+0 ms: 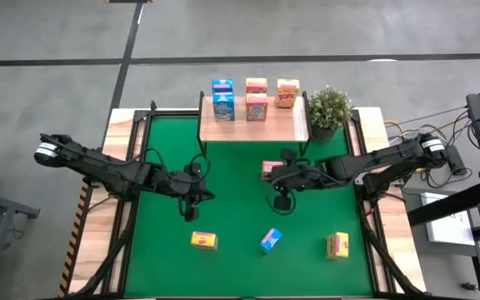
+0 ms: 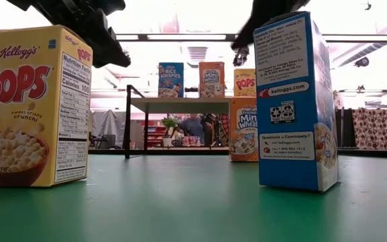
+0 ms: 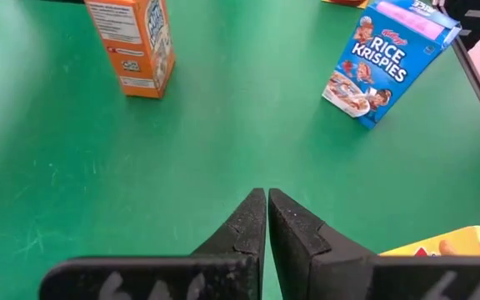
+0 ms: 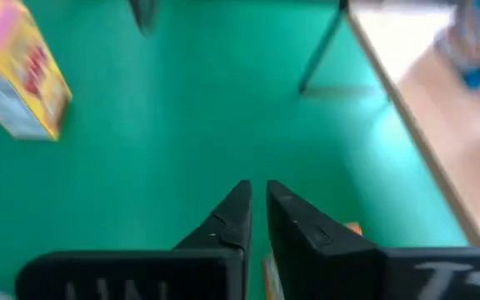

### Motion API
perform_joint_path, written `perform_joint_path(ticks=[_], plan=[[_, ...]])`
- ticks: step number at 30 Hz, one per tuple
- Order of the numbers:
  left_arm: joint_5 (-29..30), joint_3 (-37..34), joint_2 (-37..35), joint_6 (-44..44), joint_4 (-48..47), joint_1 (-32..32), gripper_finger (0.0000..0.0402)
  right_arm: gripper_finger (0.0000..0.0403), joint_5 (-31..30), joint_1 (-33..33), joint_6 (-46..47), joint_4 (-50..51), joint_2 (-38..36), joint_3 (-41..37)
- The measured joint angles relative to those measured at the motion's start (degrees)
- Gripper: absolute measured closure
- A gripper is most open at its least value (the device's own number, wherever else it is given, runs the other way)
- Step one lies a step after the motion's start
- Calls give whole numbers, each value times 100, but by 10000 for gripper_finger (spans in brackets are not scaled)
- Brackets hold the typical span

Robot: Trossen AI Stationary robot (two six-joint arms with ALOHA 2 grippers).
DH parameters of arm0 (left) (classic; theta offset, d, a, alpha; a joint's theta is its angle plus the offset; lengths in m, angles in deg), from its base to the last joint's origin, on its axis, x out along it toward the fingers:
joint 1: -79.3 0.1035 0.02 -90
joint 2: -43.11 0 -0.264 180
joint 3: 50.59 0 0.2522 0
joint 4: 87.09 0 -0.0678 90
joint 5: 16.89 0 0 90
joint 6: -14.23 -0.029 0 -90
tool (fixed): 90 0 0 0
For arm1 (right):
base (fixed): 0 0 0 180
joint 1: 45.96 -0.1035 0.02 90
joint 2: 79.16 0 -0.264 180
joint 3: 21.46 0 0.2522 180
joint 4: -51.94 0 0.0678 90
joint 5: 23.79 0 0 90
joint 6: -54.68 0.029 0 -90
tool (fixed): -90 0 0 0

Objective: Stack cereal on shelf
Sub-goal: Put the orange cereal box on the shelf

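Note:
The light-wood shelf [image 1: 254, 125] stands at the mat's far edge with two blue, two orange-red and one yellow cereal box [image 1: 287, 93] upright on it. On the green mat stand an orange-red box [image 1: 270, 170], a yellow box [image 1: 204, 240], a blue box [image 1: 271, 240] and another yellow box [image 1: 337, 245]. My left gripper [image 3: 267, 193] hangs shut over the mat's left middle, touching nothing. My right gripper [image 4: 257, 187] hovers next to the orange-red box, its fingertips parted by a narrow gap with nothing between them.
A green potted plant [image 1: 330, 108] stands right of the shelf. The shelf's thin black legs [image 2: 127, 121] rise from the mat's far part. Bare green mat [image 1: 232, 200] lies between the two grippers, and wooden table strips [image 1: 377, 208] border the mat.

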Motion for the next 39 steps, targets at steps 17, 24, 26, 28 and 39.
perform_joint_path(ticks=[17, 24, 26, 28, 39], plan=[[18, -4, 2, 25, 9, -5, 402, 143, 29, 625, -466, 1440, 0, 12], [20, -7, 2, -3, 9, -5, 402, 117, 358, 1050, -684, 1269, 0, -90], [20, -7, 2, -3, 11, -5, 402, 116, 592, 1129, -751, 1079, 0, -210], [20, -7, 2, -7, 9, -5, 402, 117, 717, 1189, -765, 874, 0, -366], [20, -7, 2, -84, 18, -1, 402, 140, 754, 1455, -779, -76, 0, -1168]])
